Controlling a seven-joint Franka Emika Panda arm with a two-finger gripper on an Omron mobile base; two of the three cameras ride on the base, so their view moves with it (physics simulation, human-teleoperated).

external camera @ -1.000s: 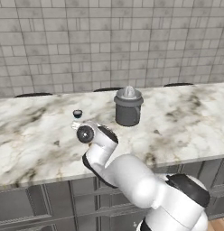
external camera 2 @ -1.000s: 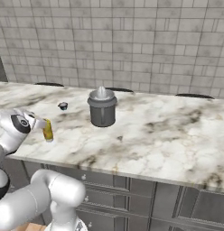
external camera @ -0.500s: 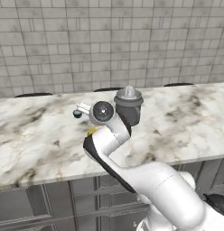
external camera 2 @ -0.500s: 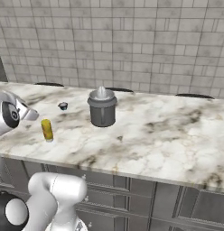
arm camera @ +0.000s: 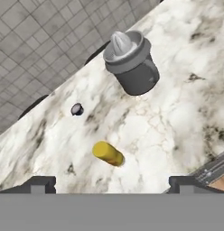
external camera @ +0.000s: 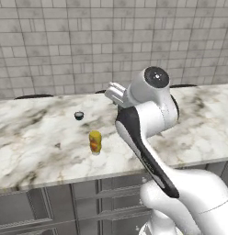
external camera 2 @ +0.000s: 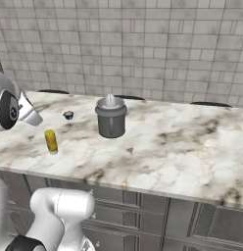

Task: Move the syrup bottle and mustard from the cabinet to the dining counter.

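The mustard (external camera: 95, 142) in the left base view stands upright on the dining counter (external camera: 37, 151), nearer the front edge than the tiled wall. A small dark round thing (external camera: 79, 115) lies behind it toward the wall; it could be the syrup bottle seen end-on or only a cap, too small to tell. The arm's wrist is raised above the counter to the right of the bottle, clear of it.

In the right base view the mustard (external camera 2: 51, 141) stands near the counter's left end, with the small dark thing (external camera 2: 68, 115) behind it and the grey canister (external camera 2: 110, 117) further right, apart from both. The arm sits at the left edge of the frame, close beside the bottle's side of the counter.

In the hand view the gripper (arm camera: 112, 182) has its tips spread wide with nothing between them, looking down on the mustard (arm camera: 108, 153), the dark thing (arm camera: 77, 108) and the canister (arm camera: 130, 63).

The risk, as I judge it: the bottle is slim and stands free, so a low swing of the arm could clip it and roll it to the front edge. If the dark thing is not the syrup bottle, half the task remains undone.
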